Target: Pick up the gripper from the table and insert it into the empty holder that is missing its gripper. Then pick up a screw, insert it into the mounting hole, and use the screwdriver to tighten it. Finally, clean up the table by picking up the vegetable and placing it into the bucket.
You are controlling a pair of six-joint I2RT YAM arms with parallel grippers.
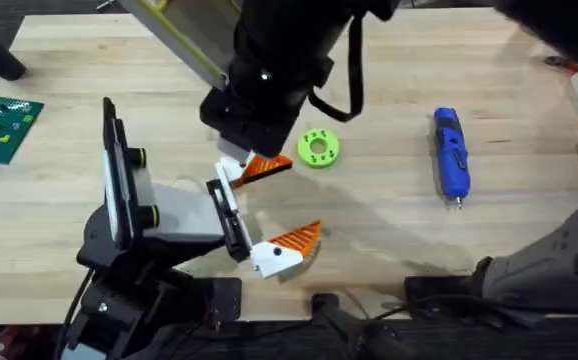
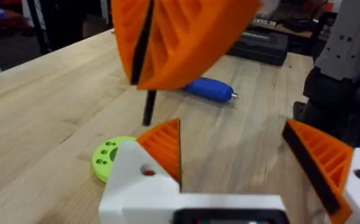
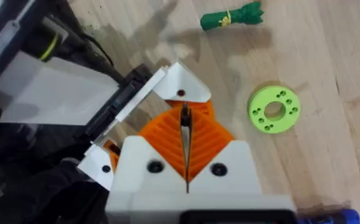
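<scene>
Now, a screw poised over the mount

Right gripper [image 3: 187, 163] has its jaws pressed together on a thin dark screw [image 2: 149, 107], hanging over the left gripper [image 1: 269, 212], whose jaws stand wide. Screwdriver [image 1: 450, 153] lies on the desk [image 1: 389, 230] toward three o'clock, long axis twelve-to-six, bit at six. Probably the right arm reaches it more easily.

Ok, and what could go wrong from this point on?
1. The right gripper, shut on a thin black pin, hangs right beside the open left gripper; the two could collide.
2. Much of the pin sticks out below the pads, so it might tilt or slip.
</scene>
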